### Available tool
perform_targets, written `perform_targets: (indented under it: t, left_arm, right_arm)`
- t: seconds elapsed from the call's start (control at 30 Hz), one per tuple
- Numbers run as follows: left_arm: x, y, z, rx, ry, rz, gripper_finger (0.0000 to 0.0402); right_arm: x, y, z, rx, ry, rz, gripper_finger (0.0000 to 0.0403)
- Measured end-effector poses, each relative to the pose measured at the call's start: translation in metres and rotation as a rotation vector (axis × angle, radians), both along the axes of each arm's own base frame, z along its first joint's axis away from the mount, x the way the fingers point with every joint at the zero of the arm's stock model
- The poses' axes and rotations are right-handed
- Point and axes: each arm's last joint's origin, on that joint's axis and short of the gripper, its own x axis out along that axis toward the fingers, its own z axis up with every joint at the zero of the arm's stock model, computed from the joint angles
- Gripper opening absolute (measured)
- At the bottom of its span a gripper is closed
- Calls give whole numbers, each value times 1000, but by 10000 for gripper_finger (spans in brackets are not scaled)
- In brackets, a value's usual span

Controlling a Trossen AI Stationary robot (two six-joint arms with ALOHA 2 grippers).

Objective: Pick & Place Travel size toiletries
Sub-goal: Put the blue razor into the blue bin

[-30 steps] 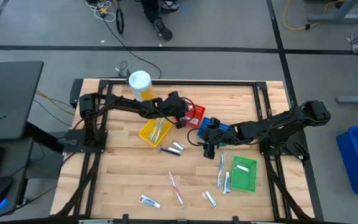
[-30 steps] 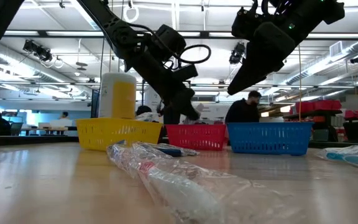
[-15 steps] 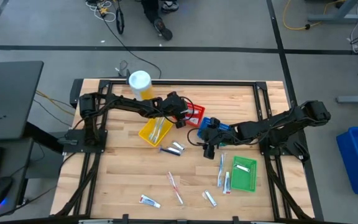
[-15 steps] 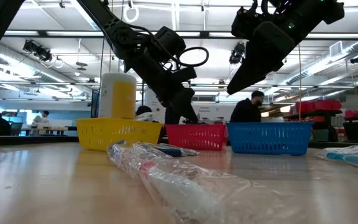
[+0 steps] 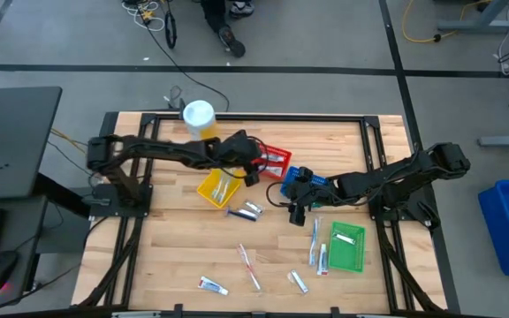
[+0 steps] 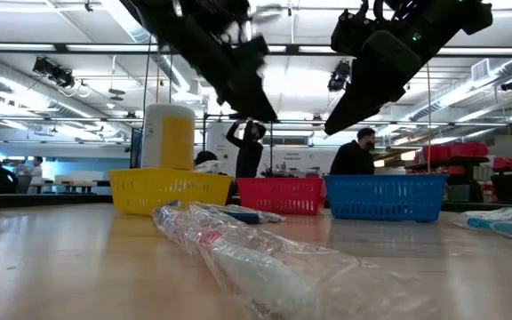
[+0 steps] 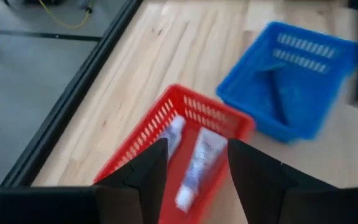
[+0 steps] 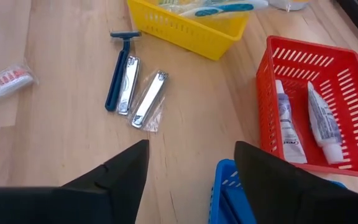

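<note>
The left gripper (image 7: 191,171) hangs over the red basket (image 7: 143,140) with its fingers apart and nothing between them. Two tubes (image 7: 196,165) lie side by side in that basket, which suggests this is where tubes get sorted. The right gripper (image 8: 188,171) sits above the near corner of the blue basket (image 8: 225,186), fingers apart too and empty, looking out over the razor (image 8: 115,68) and two clippers (image 8: 148,99) on the bare wood beside the yellow basket (image 8: 185,28). Toothbrushes (image 8: 213,9) fill that yellow one, so each colour seems to take one kind. Plenty is left loose: more toiletries (image 5: 318,247) lie near the green basket (image 5: 347,247) and along the front of the table (image 5: 166,256). The razor looks the right arm's likeliest next pick.
</note>
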Motion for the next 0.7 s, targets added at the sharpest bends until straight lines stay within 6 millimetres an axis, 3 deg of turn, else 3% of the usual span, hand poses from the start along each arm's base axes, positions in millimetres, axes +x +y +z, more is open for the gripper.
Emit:
perform_targets:
  t: [0.27,0.53,0.7]
  left_arm:
    - [-44,-29,49,-42,1,-26,171]
    - [-86,-58,98,34,-168,102,171]
    - [-124,-74,126,51,-261,109,171]
  right_arm:
    - [7,1,7,34,-107,-11,238]
    - [19,8,19,102,-282,72,251]
    - [35,25,7,79,-352,174,251]
